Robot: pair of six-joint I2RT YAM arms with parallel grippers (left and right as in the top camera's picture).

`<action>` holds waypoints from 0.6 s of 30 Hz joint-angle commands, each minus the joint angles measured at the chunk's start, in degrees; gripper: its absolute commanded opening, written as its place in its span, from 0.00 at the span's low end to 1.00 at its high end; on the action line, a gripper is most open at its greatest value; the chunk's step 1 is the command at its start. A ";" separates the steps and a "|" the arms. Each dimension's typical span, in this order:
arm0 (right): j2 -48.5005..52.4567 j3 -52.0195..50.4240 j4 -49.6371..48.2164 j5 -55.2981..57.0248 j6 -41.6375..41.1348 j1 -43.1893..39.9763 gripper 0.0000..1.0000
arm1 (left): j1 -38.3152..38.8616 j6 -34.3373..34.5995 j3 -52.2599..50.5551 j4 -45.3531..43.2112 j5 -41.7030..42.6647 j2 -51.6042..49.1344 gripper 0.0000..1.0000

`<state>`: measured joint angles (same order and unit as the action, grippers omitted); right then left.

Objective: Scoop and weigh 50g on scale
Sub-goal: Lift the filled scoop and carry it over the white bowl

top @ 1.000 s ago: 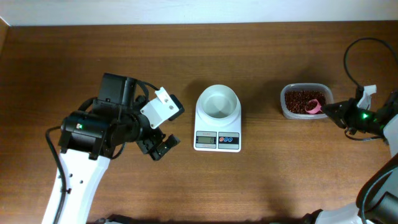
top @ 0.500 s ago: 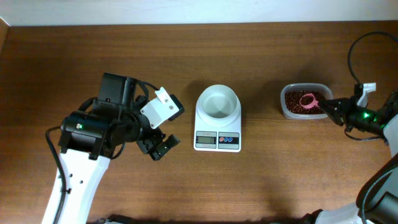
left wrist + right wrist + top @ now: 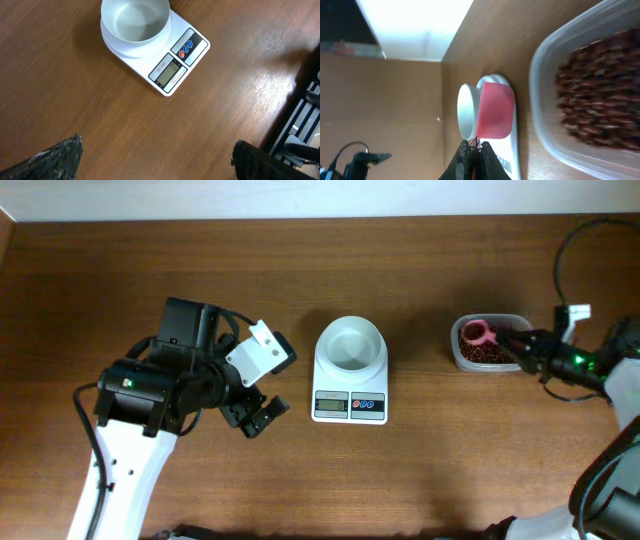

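The white scale (image 3: 350, 402) with its round bowl (image 3: 350, 345) stands mid-table; the bowl looks empty in the left wrist view (image 3: 135, 20). The red-brown beans (image 3: 492, 350) lie in a clear tub (image 3: 458, 358) to its right. My right gripper (image 3: 525, 348) is shut on the handle of a pink scoop (image 3: 477, 333), which hangs over the tub's left end. In the right wrist view the scoop (image 3: 495, 117) is side-on in front of the scale's bowl (image 3: 466, 117), beans (image 3: 600, 90) to the right. My left gripper (image 3: 256, 413) stands open, left of the scale, holding nothing.
The left arm's black body (image 3: 160, 385) fills the table's left part. The right arm and its cable (image 3: 575, 365) sit at the right edge. A black frame (image 3: 305, 115) shows beyond the table edge in the left wrist view.
My right gripper has carried the pink scoop leftward, from the tub's right side to over its left end. The left arm has not moved.
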<state>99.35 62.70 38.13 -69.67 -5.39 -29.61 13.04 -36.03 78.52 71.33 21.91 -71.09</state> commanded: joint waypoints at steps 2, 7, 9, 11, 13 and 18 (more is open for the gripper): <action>0.35 0.22 0.00 -2.12 0.46 6.16 0.04 | -0.35 -0.87 -0.17 -0.07 0.81 0.17 0.99; 0.35 0.22 -1.14 -2.10 -1.09 14.36 0.04 | -0.35 -0.87 -0.17 -0.07 0.83 0.17 0.99; 0.35 0.22 -1.68 -2.08 -2.03 17.03 0.04 | -0.35 -0.87 -0.17 -0.07 0.81 0.17 0.99; 0.35 0.22 -2.95 -2.10 -4.07 18.82 0.04 | -0.35 -0.87 -0.17 -0.07 0.81 0.17 0.99; 0.35 0.22 -4.98 -2.08 -5.97 21.09 0.04 | -0.35 -0.87 -0.17 -0.07 0.81 0.17 0.99; 0.35 0.22 -10.80 -1.68 -11.78 26.51 0.04 | -0.35 -0.87 -0.17 -0.07 0.81 0.17 0.99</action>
<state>99.35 62.67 29.02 -70.19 -13.78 -5.21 13.04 -36.03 78.52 71.35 21.89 -71.09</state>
